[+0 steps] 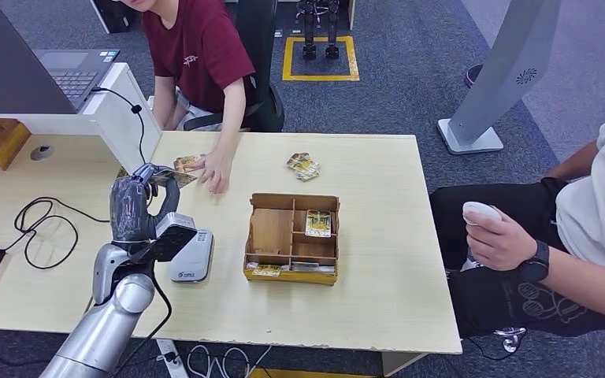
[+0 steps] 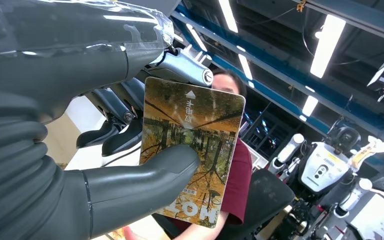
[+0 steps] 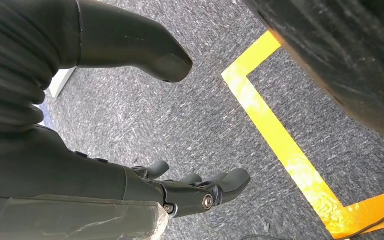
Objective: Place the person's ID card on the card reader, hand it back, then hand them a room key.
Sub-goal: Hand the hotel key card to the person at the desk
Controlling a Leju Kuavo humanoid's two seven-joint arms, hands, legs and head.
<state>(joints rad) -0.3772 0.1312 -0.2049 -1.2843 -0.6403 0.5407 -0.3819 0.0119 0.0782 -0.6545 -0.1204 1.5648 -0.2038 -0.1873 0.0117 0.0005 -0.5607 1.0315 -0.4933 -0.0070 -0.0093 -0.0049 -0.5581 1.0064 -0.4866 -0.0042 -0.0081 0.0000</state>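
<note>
The card bears vertical Chinese characters and partly hidden white letters.

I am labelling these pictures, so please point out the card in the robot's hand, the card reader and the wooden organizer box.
card [image 2: 192,145]: left wrist view, middle of its printed face.
card reader [image 1: 191,260]: head view, its white top.
wooden organizer box [image 1: 272,232]: head view, its bare left compartment.

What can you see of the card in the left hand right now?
The card is a glossy rectangle with rounded corners, printed with an autumn scene of yellow trees, white characters near one end and large pale letters at the other. The left hand holds it raised above the table, thumb across the printed face, fingers behind. It stands near the person in the red shirt, short of their hand.
</note>
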